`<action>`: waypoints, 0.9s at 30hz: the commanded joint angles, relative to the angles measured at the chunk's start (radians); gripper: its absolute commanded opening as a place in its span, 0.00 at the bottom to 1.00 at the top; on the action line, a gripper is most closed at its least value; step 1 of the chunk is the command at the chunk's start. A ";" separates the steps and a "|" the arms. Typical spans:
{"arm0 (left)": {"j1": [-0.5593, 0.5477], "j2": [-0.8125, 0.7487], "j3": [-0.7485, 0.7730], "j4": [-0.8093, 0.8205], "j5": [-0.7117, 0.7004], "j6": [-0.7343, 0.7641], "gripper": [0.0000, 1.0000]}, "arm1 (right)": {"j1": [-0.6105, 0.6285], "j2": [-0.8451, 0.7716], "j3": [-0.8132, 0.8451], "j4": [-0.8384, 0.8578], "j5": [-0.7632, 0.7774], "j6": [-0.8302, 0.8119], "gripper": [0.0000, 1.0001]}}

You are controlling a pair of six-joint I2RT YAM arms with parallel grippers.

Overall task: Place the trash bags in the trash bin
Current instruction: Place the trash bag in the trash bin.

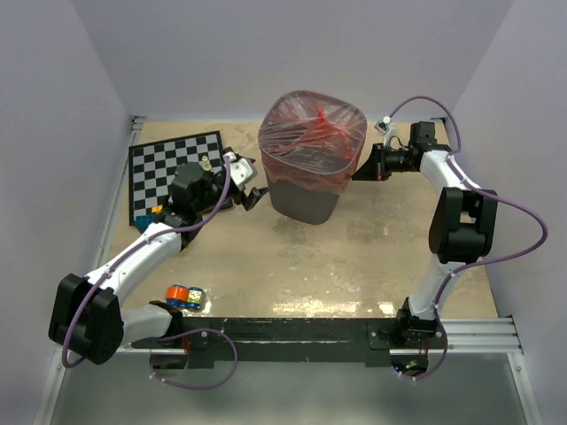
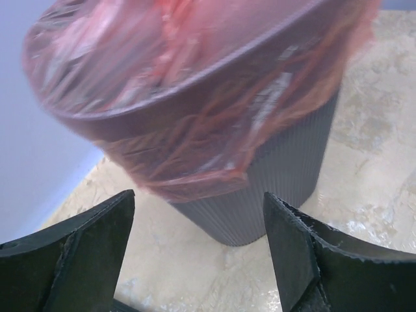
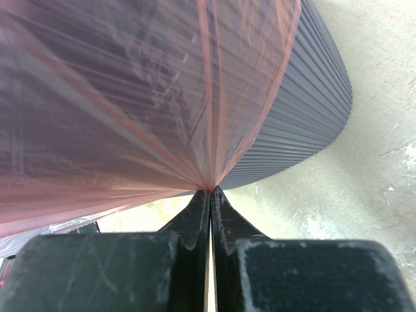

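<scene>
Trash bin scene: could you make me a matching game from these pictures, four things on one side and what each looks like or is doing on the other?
Things:
1. trash bag
2. trash bin
3. left gripper
4. right gripper

States:
A. open, holding nothing
B. dark grey, standing upright
C. shut, pinching the bag's edge
D. red-orange, stretched over the rim

Pairs: 1-D, 2-B, 3-A, 4-C

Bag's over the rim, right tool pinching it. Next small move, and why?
Probably draw the right tool slightly down the dark grey ribbed bin: it is shut on the translucent red-orange film bag, pulled taut, with the hem below the rim. The left tool is open, touching nothing.
</scene>
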 commanded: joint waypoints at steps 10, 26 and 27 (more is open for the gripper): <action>-0.130 0.027 -0.014 0.175 -0.173 0.113 0.60 | -0.001 -0.057 0.009 0.003 0.010 0.004 0.00; -0.163 0.113 -0.068 0.136 -0.258 0.246 0.00 | -0.001 -0.049 -0.008 -0.009 0.080 -0.038 0.00; -0.162 0.105 -0.086 0.132 -0.258 0.274 0.00 | -0.003 -0.043 -0.009 -0.012 0.094 -0.045 0.00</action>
